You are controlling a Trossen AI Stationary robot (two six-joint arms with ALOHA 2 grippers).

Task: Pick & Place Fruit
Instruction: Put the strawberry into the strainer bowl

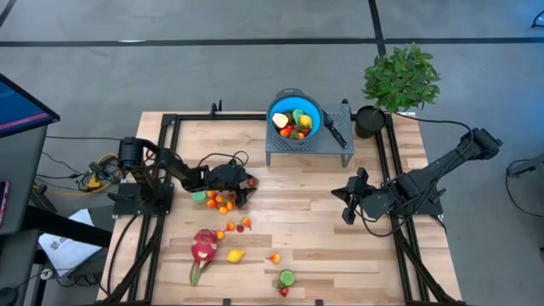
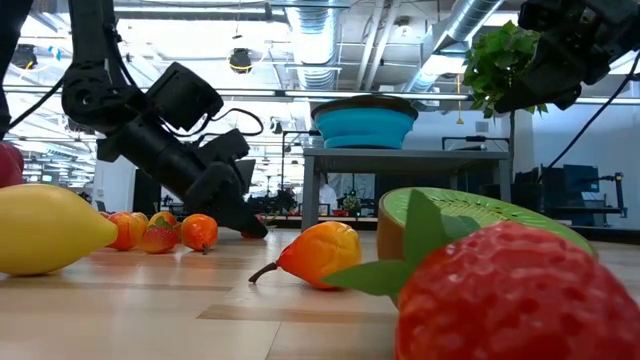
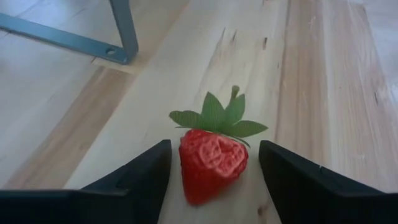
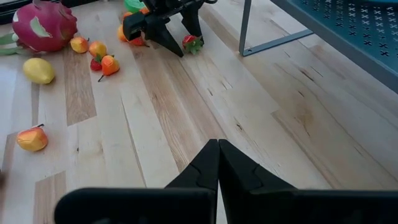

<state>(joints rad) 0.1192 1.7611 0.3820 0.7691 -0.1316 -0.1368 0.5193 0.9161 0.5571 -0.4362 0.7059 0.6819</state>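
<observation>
A red toy strawberry (image 3: 211, 163) with green leaves lies on its side on the wooden table (image 3: 311, 74). My left gripper (image 3: 213, 177) is low over the table at centre left, slanting down and open. One finger stands on each side of the strawberry, with a narrow gap to each. The right wrist view shows this gripper (image 4: 163, 30) and the strawberry (image 4: 191, 43) from farther off. Loose fruit lies near the gripper: small orange fruits (image 1: 221, 202), a pink dragon fruit (image 1: 204, 246) and a yellow lemon (image 1: 235, 255). My right gripper (image 4: 217, 152) hangs shut above the table's right half, with nothing in it.
A blue bowl (image 1: 316, 112) holding fruit sits on a grey perforated stand (image 1: 336, 151) at the far middle, with a black-handled knife (image 1: 333, 129) beside it. A potted plant (image 1: 399, 78) stands at the far right. A kiwi half (image 1: 287, 277) and another strawberry (image 1: 284, 291) lie near the front edge.
</observation>
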